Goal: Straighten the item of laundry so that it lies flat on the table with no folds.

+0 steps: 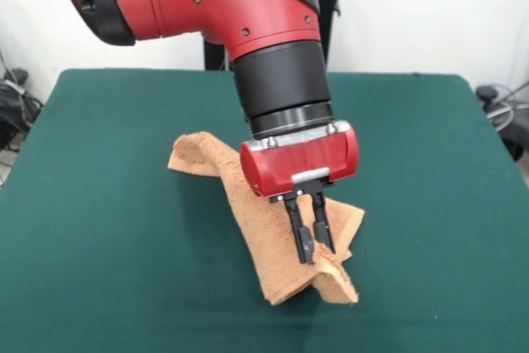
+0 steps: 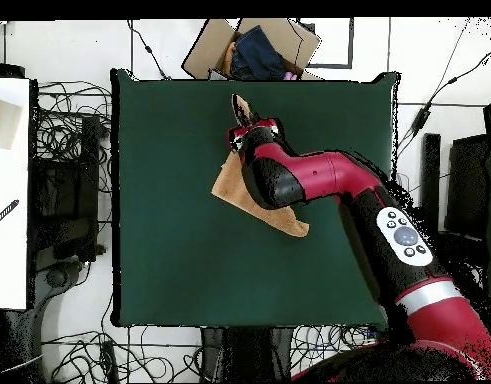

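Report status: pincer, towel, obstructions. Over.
Pincer shut on towel. Towel crumpled and folded, one end lifted off green table. No obstruction on table.

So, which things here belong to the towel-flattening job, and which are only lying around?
Belongs to the job:
- towel, crumpled, partly raised
- green table
- gripper, fingers close together at the towel

Just lying about:
- cardboard box beyond the table edge
- cables on the floor
- white surface beside the table

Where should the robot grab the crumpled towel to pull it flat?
Probably the raised fold near the towel's front end, at a slant from above. The cloth humps up there instead of lying flat on the table, so the gripper could pinch it.
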